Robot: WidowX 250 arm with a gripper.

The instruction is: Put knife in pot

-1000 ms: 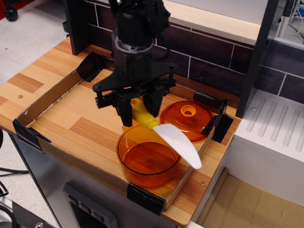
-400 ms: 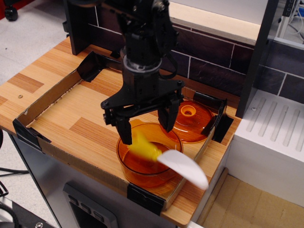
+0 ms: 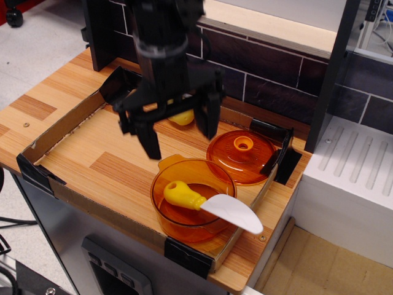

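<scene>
One second ago the knife (image 3: 206, 203) was clamped in the end effector (image 3: 178, 126) above the pot; now it is released, and the end effector is lifted with its fingers wide apart and nothing between them. The yellow handle of the knife is inside the pot (image 3: 191, 200), while the white blade lies over the front right rim and sticks out past the cardboard border (image 3: 61, 123) of the table (image 3: 43, 101). I judge that the main step is done, but the knife is only partly in the pot, and a small push could tip it out over the edge. The lid (image 3: 242, 155) stands just beside the pot at the back right, and a yellow-green potato (image 3: 182, 117) is seen behind the fingers. On the left side of the pot the wooden surface gives much open room for moving, while on the right the border is very near.
</scene>
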